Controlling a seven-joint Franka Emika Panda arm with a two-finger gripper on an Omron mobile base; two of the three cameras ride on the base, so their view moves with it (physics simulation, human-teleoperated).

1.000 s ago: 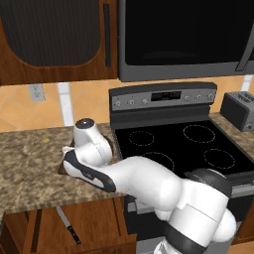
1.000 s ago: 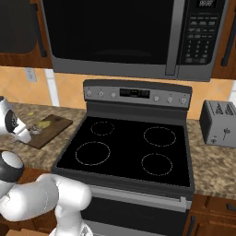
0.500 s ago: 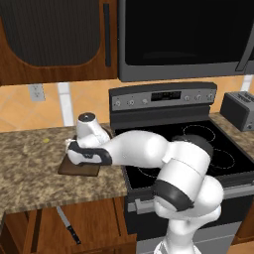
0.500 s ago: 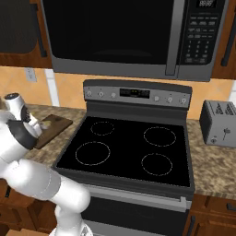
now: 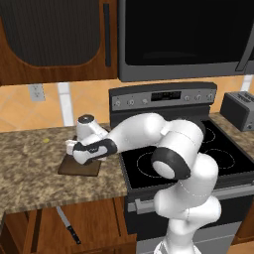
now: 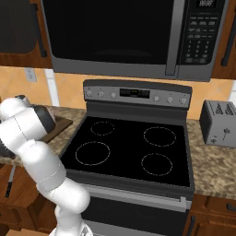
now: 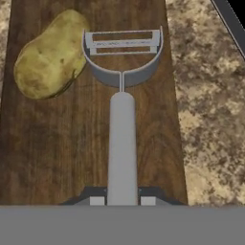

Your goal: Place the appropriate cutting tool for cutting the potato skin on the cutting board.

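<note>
A black stove point(image 6: 131, 150) sits under a dark microwave point(image 6: 133, 39) — a silver toaster point(image 6: 220, 122) to its right on the speckled tabletop point(image 5: 30, 168). A black-handled knife point(image 5: 67, 225) lies below.

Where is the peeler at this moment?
In the hand view, the peeler is over the cutting board, its handle held at the tool and its head just right of the potato.

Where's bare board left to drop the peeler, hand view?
Bare wood runs along the cutting board below the potato, left of the peeler handle, and in a narrower strip between the handle and the board's right edge. It is crowded at the top, where the peeler's head sits close beside the potato.
</note>
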